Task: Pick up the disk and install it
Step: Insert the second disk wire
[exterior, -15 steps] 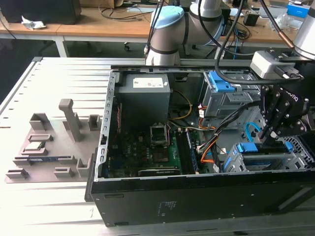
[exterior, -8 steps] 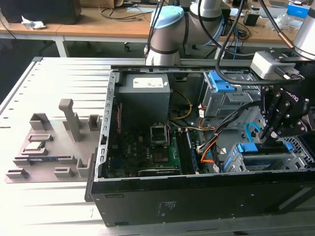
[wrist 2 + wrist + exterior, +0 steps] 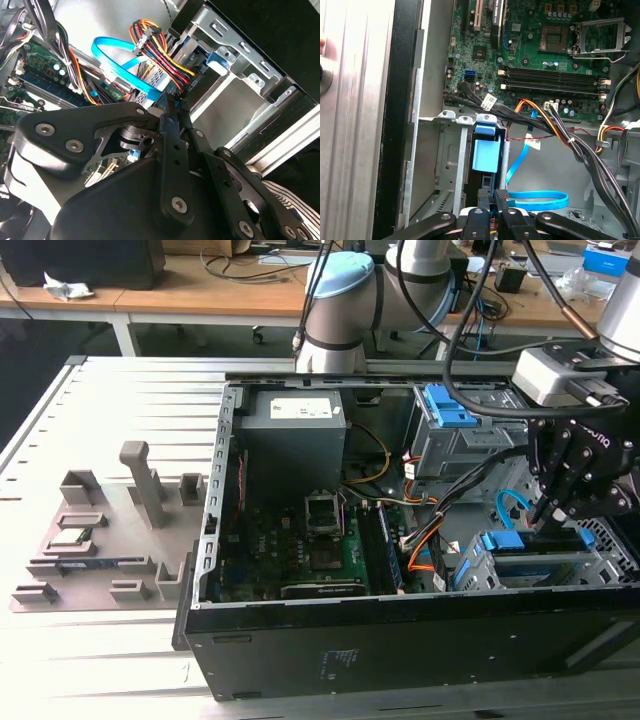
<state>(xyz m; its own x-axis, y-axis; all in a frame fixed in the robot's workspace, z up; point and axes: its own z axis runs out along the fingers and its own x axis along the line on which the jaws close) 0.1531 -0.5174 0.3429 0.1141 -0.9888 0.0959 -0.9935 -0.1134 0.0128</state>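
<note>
**Gripper down at the drive cage, disk seated in its bay**

In the exterior view, a grey fixture tray (image 3: 105, 540) lies at the 9 o'clock side of the scene, on a ribbed metal table (image 3: 60, 650). A small flat chip (image 3: 70, 537) sits in one of its pockets. To its 3 o'clock stands the open computer case (image 3: 400, 640), with the motherboard (image 3: 300, 550) on its floor and the grey power supply (image 3: 292, 435) at 12 o'clock from the board. A blue bracket with a grey cage (image 3: 455, 430) is mounted toward 1 o'clock inside the case.

Farther toward 3 o'clock, the gripper (image 3: 550, 515) hangs over the lower drive cage (image 3: 530, 565), its tips just above the blue carrier of the disk (image 3: 535, 540), which sits inside that cage.

In the first wrist view the disk (image 3: 485, 155) shows as a blue carrier tab slotted between the cage's metal walls (image 3: 452, 165), at 12 o'clock from the gripper (image 3: 492, 197). A blue data cable (image 3: 535, 200) loops just beside it. The fingers (image 3: 501, 196) are pressed close together, with nothing pinched between them; the second wrist view shows the same narrow stance of the gripper (image 3: 175, 107), near a bundle of coloured power wires (image 3: 160, 55).
</note>
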